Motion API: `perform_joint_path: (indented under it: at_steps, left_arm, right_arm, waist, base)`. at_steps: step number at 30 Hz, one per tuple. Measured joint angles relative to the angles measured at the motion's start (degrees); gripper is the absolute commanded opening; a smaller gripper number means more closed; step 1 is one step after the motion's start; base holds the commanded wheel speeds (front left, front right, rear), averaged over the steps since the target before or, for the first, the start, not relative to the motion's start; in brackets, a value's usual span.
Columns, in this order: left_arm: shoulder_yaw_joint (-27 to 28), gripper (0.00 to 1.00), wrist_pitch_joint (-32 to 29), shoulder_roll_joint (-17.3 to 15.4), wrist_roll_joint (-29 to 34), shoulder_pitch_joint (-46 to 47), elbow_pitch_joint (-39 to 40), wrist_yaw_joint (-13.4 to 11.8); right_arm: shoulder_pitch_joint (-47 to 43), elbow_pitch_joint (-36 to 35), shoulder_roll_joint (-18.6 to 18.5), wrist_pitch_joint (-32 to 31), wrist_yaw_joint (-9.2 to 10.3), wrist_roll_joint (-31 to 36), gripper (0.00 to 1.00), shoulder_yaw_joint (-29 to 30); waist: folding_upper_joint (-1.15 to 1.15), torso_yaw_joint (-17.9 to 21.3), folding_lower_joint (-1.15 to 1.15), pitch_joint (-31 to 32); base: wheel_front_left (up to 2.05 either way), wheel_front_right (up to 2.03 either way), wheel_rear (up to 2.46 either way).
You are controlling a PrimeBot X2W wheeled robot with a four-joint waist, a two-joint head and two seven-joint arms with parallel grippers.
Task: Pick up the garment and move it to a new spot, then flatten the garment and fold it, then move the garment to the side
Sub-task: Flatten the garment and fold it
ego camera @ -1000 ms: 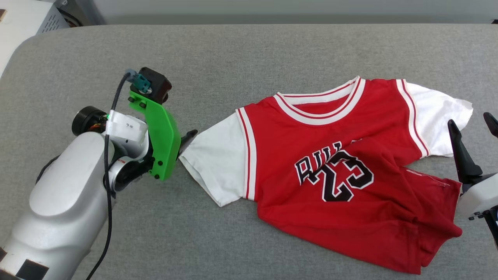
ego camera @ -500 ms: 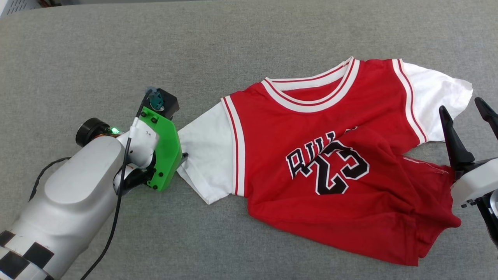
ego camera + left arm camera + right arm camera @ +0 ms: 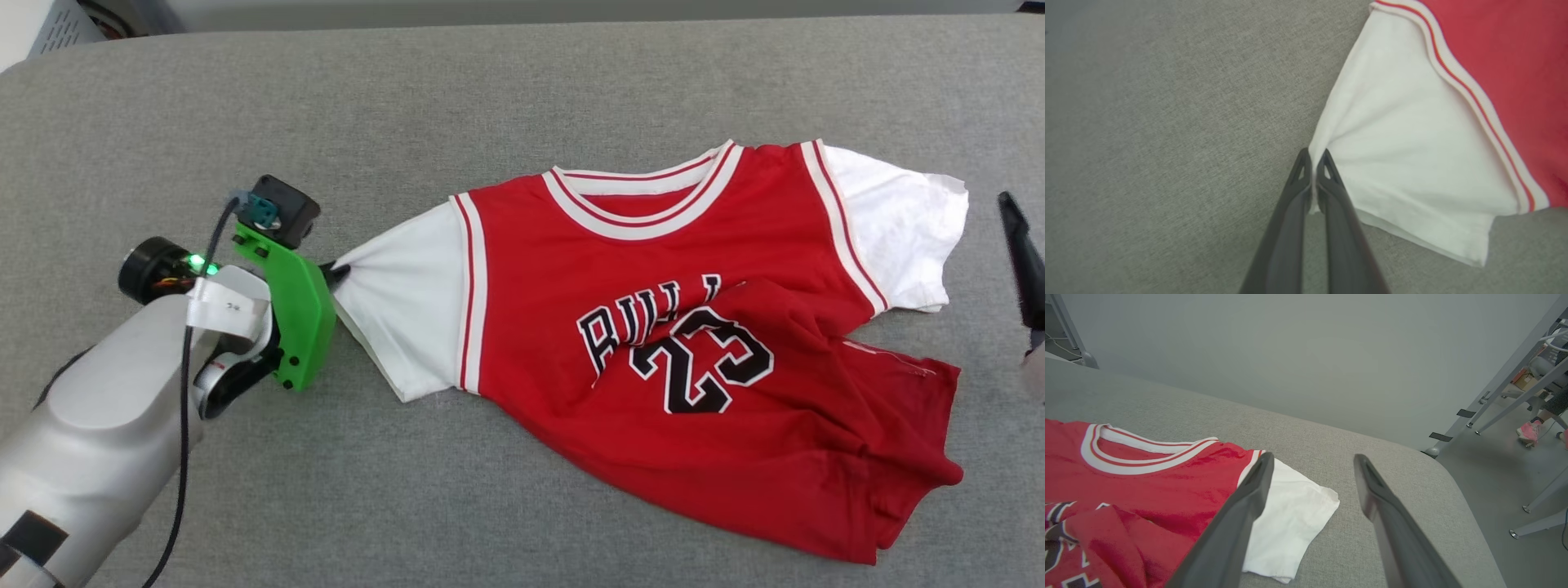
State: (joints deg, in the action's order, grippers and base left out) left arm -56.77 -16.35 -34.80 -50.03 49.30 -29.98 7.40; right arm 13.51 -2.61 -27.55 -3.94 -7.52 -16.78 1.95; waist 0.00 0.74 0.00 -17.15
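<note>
Garment [image 3: 653, 351]: one, a red jersey-style shirt with two white short sleeves, red-and-white striped trim, black white-outlined letters and the number 23. It lies front up on the table [image 3: 522, 98], right of centre, with the lower red part rumpled and folded over itself toward the robot's right. Hands: two, each with two long dark fingers. The left hand [image 3: 335, 271] is closed on the outer edge of the sleeve on the robot's left, and the cloth gathers into creases at the pinch. The right hand [image 3: 1313, 458] has its fingers spread wide with nothing between them, near the other sleeve. The head view gives the whole shirt, the left arm's pale forearm and one green bracket [image 3: 295, 314] at its wrist, and one dark finger of the right hand at the right edge, apart from the cloth. The left wrist view gives the grip close up: both fingertips pressed together with a white fold caught between them. The right wrist view gives the table's rounded far corner and the room. Table: one, covered in grey woven fabric. Room: one plain grey wall [image 3: 1290, 355], a grey floor [image 3: 1486, 490], slanting metal frame legs [image 3: 1494, 392], and a person's pink shoe [image 3: 1529, 432].
</note>
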Motion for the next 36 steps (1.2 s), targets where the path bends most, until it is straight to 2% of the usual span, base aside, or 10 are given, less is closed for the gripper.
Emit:
perform_joint_path:
  at_steps: [4,9,13,18,22,25,32,36]
  left_arm:
    - [2.16,0.00,3.57,-2.61,-0.24,0.00,1.18,-0.09]
    - [4.17,0.00,5.25,-5.20,-1.46,0.02,4.86,-1.44]
    - [4.52,0.00,5.30,-5.93,-1.37,0.04,8.57,-2.81]
    - [4.68,0.00,5.84,-6.23,-0.31,0.12,12.84,-4.95]
    - [4.86,0.00,6.33,-6.22,1.12,0.27,15.94,-6.33]
    - [5.02,0.00,6.78,-6.21,1.67,0.71,17.82,-7.21]
    - [5.15,0.00,7.32,-6.31,2.52,1.38,20.82,-8.66]
    - [5.01,0.00,7.33,-6.21,2.68,1.42,21.26,-8.72]
  right_arm:
    - [2.87,-0.11,-5.27,-3.31,0.00,-0.77,1.00,0.82]
    - [8.71,0.78,-11.84,-10.98,0.00,-5.32,1.00,-2.47]
    - [13.55,2.45,-17.03,-22.87,-0.02,-13.79,1.00,-9.57]
    - [21.07,5.55,-21.38,-37.26,-0.01,-22.88,1.00,-16.48]
    - [27.30,10.36,-22.21,-44.76,-0.01,-24.99,1.00,-20.46]
    - [30.29,14.45,-21.53,-47.59,-0.01,-25.54,1.00,-22.16]
    - [33.86,21.64,-17.94,-46.90,-0.01,-25.92,1.00,-25.96]
    - [33.65,25.04,-18.09,-45.42,0.00,-26.36,1.00,-28.55]
  waist:
    - [0.00,-1.35,0.00,0.77]
    - [0.00,-3.04,0.00,0.76]
    - [0.00,-3.91,0.00,-0.34]
    - [0.00,-4.85,0.00,-2.37]
    - [0.00,-5.69,0.00,-4.55]
    - [0.00,-6.41,0.00,-6.33]
    - [0.00,-8.08,0.01,-10.57]
    - [0.00,-9.09,0.00,-11.97]
  base:
    - [0.00,0.00,0.00]
    - [0.00,0.00,0.00]
    - [0.00,0.00,0.00]
    - [0.00,0.00,0.00]
    - [0.00,0.00,0.00]
    - [0.00,0.00,0.00]
    - [0.00,0.00,0.00]
    - [0.00,0.00,0.00]
